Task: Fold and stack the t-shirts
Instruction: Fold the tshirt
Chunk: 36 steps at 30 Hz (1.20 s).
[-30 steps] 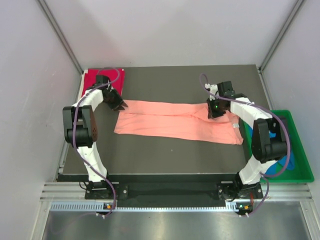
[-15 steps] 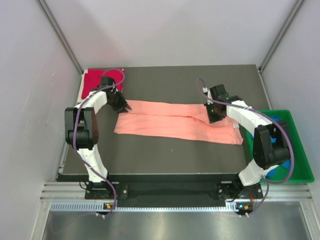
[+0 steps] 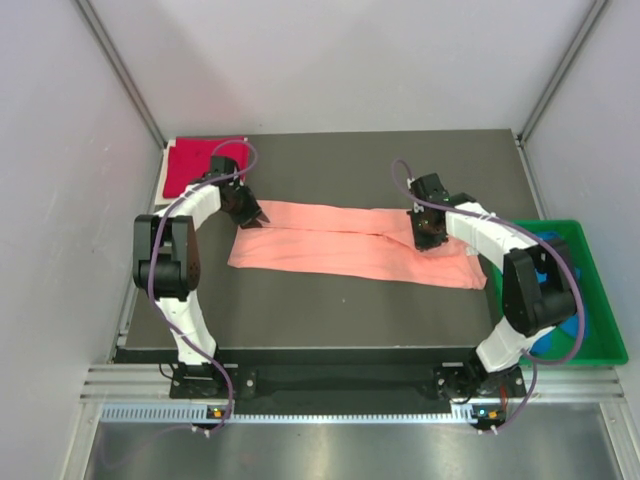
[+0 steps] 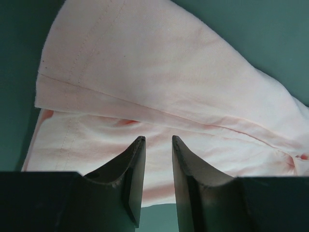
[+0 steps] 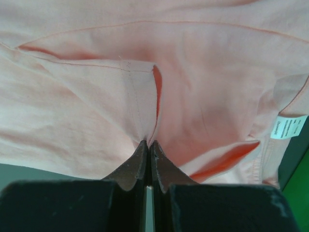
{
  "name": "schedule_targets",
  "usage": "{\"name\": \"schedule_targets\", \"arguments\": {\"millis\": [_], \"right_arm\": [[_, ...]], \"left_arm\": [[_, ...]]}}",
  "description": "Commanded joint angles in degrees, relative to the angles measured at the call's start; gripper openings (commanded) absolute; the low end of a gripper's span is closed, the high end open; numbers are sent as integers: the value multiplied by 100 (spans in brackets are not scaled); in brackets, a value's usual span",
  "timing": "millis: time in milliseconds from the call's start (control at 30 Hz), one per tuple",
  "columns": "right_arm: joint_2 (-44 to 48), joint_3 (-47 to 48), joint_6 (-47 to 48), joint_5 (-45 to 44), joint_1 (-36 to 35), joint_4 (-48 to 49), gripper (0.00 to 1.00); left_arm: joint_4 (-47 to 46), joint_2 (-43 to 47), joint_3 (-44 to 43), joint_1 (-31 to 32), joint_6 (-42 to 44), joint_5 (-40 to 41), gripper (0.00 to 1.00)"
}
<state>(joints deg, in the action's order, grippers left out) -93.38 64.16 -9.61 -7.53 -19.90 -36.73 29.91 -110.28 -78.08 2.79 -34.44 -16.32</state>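
A salmon-pink t-shirt [image 3: 350, 245], folded into a long band, lies across the middle of the dark table. My left gripper [image 3: 250, 214] is over its far left corner. In the left wrist view the gripper [image 4: 155, 141] has its jaws a little apart, with the pink fabric [image 4: 159, 72] under them. My right gripper [image 3: 428, 236] is at the shirt's right part. In the right wrist view it [image 5: 148, 143] is shut on a pinched fold of the pink fabric [image 5: 203, 87]. A crimson-red t-shirt [image 3: 188, 165] lies at the back left corner. A blue t-shirt [image 3: 545, 343] lies in the tray, mostly hidden by my right arm.
A green plastic tray [image 3: 600, 300] stands off the table's right edge, and its corner shows in the right wrist view [image 5: 301, 193]. A white care label [image 5: 288, 126] sits on the pink shirt's right end. Grey walls close in the back and sides.
My left gripper has moved a little right and away from the crimson shirt, which now shows more. My right gripper has shifted slightly toward the front of the table, staying on the pink shirt.
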Motion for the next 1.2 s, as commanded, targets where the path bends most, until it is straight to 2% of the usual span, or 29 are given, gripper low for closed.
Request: {"name": "schedule_targets", "arguments": {"millis": [0, 267, 300, 333, 433, 600, 767, 933, 1067, 1167], "right_arm": [[-180, 228, -366, -416, -198, -264, 0], [-373, 527, -709, -503, -418, -423, 1], [-391, 562, -701, -504, -462, -388, 4], [-409, 606, -657, -486, -488, -361, 14], [-418, 668, -377, -285, -567, -317, 27], [-154, 642, 247, 6, -445, -125, 40], [-223, 685, 722, 487, -67, 183, 46], [-566, 984, 917, 744, 249, 193, 48], [-856, 1046, 1276, 1270, 390, 289, 49], [-1084, 1134, 1347, 1324, 426, 272, 49]], "left_arm": [[-257, -11, 126, 3, -54, 102, 34], [-293, -64, 127, 3, -46, 137, 34], [-302, -64, 127, 11, -46, 129, 34], [-319, -64, 127, 11, -46, 120, 34], [-381, -46, 162, 38, -20, 102, 34], [-390, 68, 250, 73, 42, 23, 34], [-337, 243, 294, 82, 130, -213, 34], [-337, 393, 285, 90, 165, -915, 34], [-179, 604, 294, 90, 349, -909, 34], [-73, 674, 268, 90, 411, -891, 34]]}}
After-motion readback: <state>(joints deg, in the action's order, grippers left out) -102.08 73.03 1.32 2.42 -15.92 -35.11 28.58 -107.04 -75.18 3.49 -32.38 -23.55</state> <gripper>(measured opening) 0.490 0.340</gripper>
